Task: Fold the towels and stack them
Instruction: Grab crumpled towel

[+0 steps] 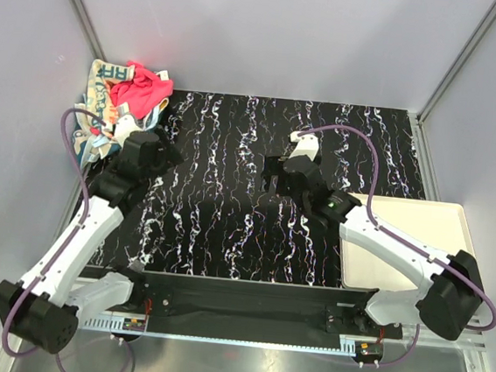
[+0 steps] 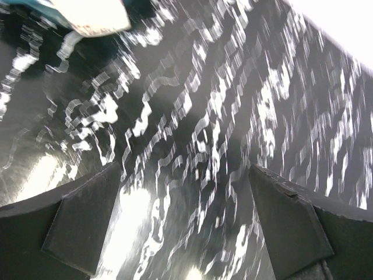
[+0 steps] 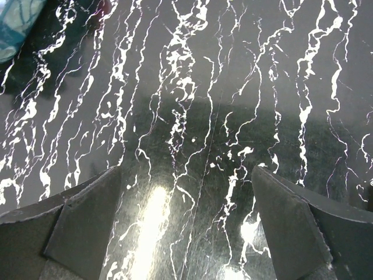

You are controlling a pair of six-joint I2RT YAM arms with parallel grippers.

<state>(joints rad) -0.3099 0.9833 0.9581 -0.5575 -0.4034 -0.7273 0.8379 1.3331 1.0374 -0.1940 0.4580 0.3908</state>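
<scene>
Towels (image 1: pixel 127 95) lying heaped at far-left corner of table (image 1: pixel 226 228), pink-red one topmost; left gripper (image 2: pixel 183 169) hovering just beside heap, jaws gaping wide, holding nothing; right gripper (image 3: pixel 185 169) likewise, over mid-table; advisable: pinching only top layer near its edge, dragging it clear before spreading.

Your left arm (image 1: pixel 81 236) reaches toward 1 o'clock, your right arm (image 1: pixel 392 244) toward 10 o'clock. The left gripper (image 2: pixel 185 224) and right gripper (image 3: pixel 186 224) (both angled downward) have their jaws spread wide.
</scene>
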